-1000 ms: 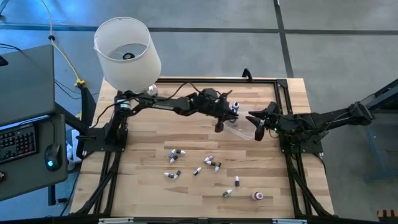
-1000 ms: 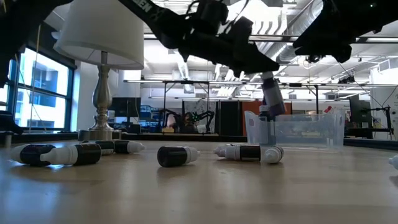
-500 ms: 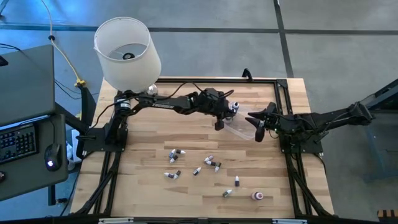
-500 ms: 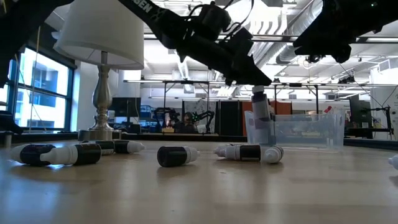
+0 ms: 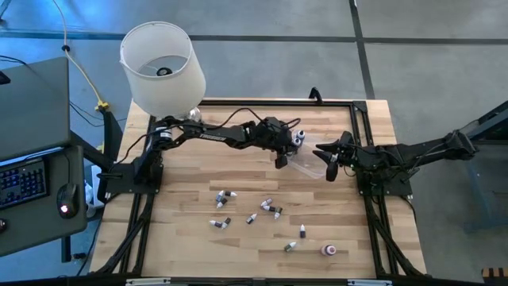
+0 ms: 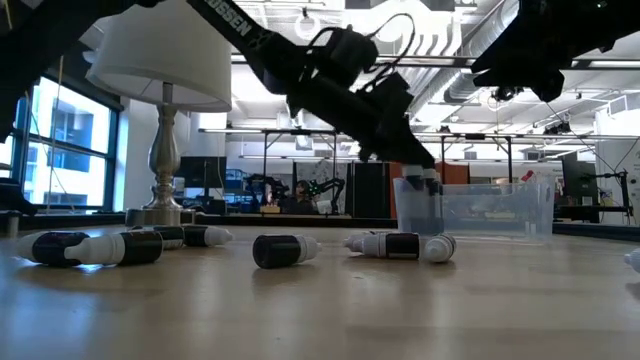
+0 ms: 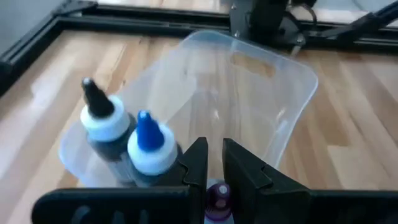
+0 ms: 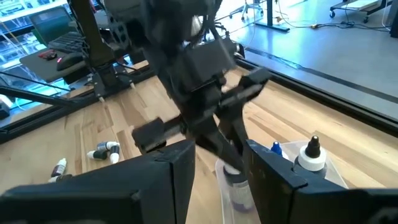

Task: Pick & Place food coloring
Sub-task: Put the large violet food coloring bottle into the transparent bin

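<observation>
Left end effector (image 7: 213,167) clamped on purple-capped bottle (image 7: 217,198) inside clear tub (image 7: 273,93), w/ two upright bottles (image 7: 124,146) alongside.

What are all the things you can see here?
Light wooden table: one, under everything.
Lamp with white shade: one, back left corner.
Clear plastic tub: one, between the arms.
Loose dark dropper bottles: about ten, lying on the table's front half.
Standing white-capped bottles: two, inside the tub.
Purple-capped bottle: one, in the left pincer at the tub.
Left pincer: shut on the purple-capped bottle.
Right pincer: at the tub's right end.
</observation>
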Tool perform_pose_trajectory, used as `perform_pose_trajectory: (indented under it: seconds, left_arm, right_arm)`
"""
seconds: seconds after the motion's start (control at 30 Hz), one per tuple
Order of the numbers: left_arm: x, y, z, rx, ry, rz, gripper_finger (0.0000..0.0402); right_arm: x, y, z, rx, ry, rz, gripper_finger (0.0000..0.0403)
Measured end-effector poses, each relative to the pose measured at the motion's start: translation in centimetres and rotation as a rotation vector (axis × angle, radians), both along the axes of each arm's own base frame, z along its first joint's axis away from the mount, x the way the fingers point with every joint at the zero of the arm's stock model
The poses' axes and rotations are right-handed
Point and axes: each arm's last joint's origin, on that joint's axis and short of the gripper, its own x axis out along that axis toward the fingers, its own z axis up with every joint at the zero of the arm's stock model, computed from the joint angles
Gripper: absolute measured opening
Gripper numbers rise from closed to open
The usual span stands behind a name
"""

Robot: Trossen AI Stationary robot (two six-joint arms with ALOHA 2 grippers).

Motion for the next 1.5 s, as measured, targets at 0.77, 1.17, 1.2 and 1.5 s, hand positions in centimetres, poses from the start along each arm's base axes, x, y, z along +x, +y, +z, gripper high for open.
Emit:
perform_pose_trajectory:
  seconds: [0.77,1.17,1.2,1.5]
  left_arm:
    - [0.4,0.2,-1.1,0.013,0.007,0.017,0.0035]
    - [0.4,0.2,-1.1,0.012,0.011,0.018,0.0035]
    - [0.4,0.2,-1.1,0.012,0.011,0.018,0.0035]
    - [0.3,0.1,-0.9,0.037,0.010,0.007,0.0035]
  right_arm:
    - [0.1,0.0,0.1,0.003,-0.012,0.002,0.0129]
    - [0.1,0.0,0.1,0.003,-0.012,0.003,0.0129]
    - [0.1,0.0,0.1,0.003,-0.012,0.003,0.0129]
    - [0.1,0.0,0.1,0.003,-0.011,0.003,0.0129]
